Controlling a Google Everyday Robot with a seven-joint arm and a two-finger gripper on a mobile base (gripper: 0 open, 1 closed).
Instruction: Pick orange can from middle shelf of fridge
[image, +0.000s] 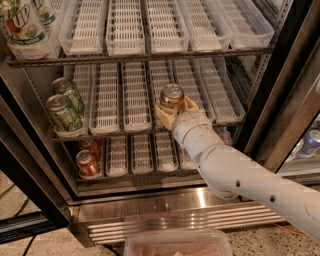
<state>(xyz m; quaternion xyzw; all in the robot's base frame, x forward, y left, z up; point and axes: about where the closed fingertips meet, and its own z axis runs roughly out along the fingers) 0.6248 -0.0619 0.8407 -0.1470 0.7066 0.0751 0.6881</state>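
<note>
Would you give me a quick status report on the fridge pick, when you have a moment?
End effector around orange can on middle shelf. Can upright. Green cans apart at shelf's left end, not in the way.
</note>
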